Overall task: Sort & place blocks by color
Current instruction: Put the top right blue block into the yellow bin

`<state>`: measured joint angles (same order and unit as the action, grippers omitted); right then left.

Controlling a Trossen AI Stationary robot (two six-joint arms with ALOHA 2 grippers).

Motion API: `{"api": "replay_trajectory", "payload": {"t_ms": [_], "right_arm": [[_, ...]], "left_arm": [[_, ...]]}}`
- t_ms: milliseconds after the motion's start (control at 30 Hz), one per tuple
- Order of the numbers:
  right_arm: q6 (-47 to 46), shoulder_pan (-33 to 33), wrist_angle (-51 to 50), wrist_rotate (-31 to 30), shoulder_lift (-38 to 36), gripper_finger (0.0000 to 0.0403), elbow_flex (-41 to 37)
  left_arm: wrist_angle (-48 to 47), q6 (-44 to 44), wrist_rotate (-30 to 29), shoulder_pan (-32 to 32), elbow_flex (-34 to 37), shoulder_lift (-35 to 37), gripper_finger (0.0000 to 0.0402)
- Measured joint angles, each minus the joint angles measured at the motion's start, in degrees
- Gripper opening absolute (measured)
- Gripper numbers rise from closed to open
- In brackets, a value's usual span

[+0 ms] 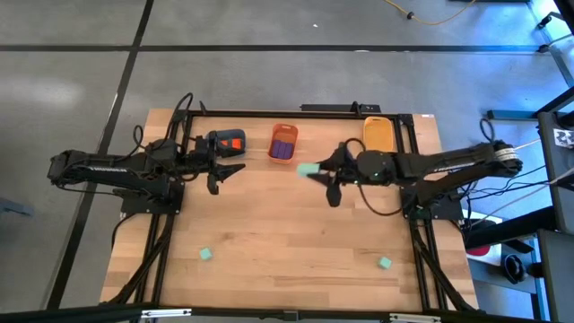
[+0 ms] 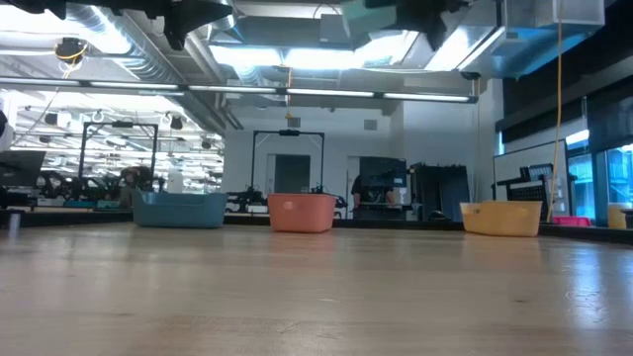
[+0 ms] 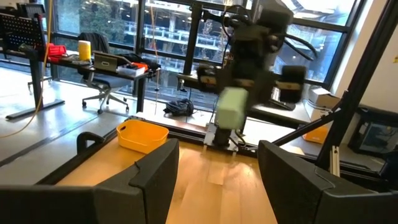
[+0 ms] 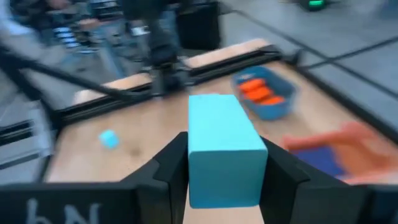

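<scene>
Three trays stand in a row along the far edge of the counter (image 1: 287,224). The blue-grey tray (image 1: 226,142) holds orange-red blocks (image 4: 261,91). The orange tray (image 1: 284,143) holds purple blocks (image 1: 284,147). The yellow tray (image 1: 378,134) shows nothing inside it from above; the level view across the counter shows only its outer wall.

The right gripper (image 4: 225,167) hangs above the counter between the orange and yellow trays, its fingers clamped on a mint-green block (image 4: 222,148) that stands out beyond the fingertips. The left gripper (image 1: 226,170) hangs just in front of the blue-grey tray with its fingers apart and nothing between them.

Two more mint-green blocks lie loose near the counter's front edge, well apart from each other: one toward the left (image 1: 206,254), one toward the right (image 1: 385,263).

The counter is pale wood with a dark frame along its edges. Around it is a grey concrete floor. Beyond the counter the room has large windows, a desk with an office chair (image 3: 102,87), ceiling ducts and strip lighting.
</scene>
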<state>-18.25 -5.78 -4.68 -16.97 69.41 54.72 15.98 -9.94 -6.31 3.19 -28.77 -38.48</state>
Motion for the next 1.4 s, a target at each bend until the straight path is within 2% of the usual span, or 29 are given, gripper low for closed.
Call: {"api": "replay_trajectory", "payload": {"t_ms": [67, 167, 367, 433, 533, 733, 833, 1000, 1133, 1400], "right_arm": [[-0.01, 2.04, -4.15, -2.5, -2.57, 0.0137, 0.33], [-2.0, 7.33, -16.73, -4.87, -3.84, 0.0137, 4.87], [-2.71, 24.49, -47.45, -6.01, 2.49, 0.0137, 18.26], [-2.77, 31.12, -54.36, -5.09, 5.36, 0.0137, 20.31], [-2.39, 41.27, -61.42, -0.14, 9.19, 0.0137, 19.87], [0.5, 57.24, -61.07, 10.06, 17.1, 0.0137, 14.76], [0.49, 61.34, -59.54, 11.01, 21.3, 0.0137, 13.37], [-1.12, 63.42, -53.72, 10.63, 27.3, 0.0137, 13.2], [-4.94, 63.41, -48.96, 8.93, 31.29, 0.0137, 13.2], [-7.17, 63.78, -45.88, 7.8, 34.02, 0.0137, 13.2]], "left_arm": [[-0.04, 0.03, 0.0, 0.03, 0.0, 0.0, 0.0211], [-0.06, 0.05, -0.18, 0.03, 0.0, 0.0, 0.0211], [-0.11, 1.57, -0.2, 0.03, 0.0, 0.04, 0.0211], [-0.22, 1.56, -0.2, 0.03, 0.0, 0.02, 0.0211], [-0.12, 1.54, -0.22, 0.03, 0.0, 0.02, 0.0211], [-0.1, 1.54, -0.91, 0.03, 0.0, 0.04, 0.0211], [-0.01, 1.49, -3.39, 0.03, 0.0, 0.04, 0.0211], [0.12, 1.54, -6.57, 0.05, 0.0, 0.04, 0.0211], [0.12, 1.54, -6.91, 0.03, 0.0, 0.04, 0.0211], [0.14, 1.54, -6.93, 0.05, 0.0, 0.04, 0.0211]]}}
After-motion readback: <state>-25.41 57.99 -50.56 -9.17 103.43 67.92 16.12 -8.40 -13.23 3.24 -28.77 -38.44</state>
